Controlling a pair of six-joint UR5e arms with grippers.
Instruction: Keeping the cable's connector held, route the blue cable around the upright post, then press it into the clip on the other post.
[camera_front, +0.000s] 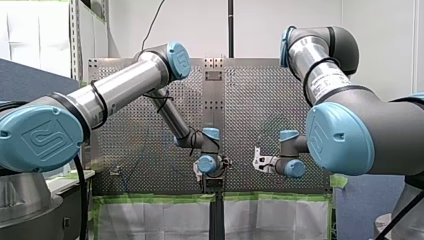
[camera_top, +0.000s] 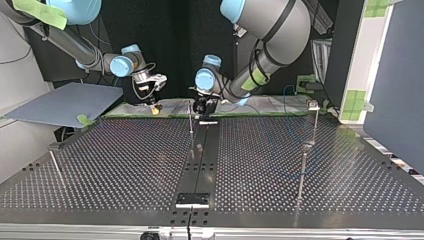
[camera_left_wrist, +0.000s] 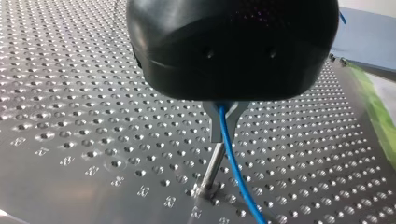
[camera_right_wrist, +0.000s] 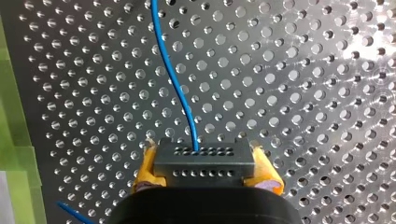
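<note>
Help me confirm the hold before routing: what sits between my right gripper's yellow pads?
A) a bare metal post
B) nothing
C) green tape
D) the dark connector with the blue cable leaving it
D: in the right wrist view the right gripper clamps the dark connector on both sides, the blue cable leaving it.

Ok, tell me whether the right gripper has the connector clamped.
Yes: in the right wrist view my right gripper's yellow pads press both sides of the dark connector, with the blue cable leaving it.
</note>
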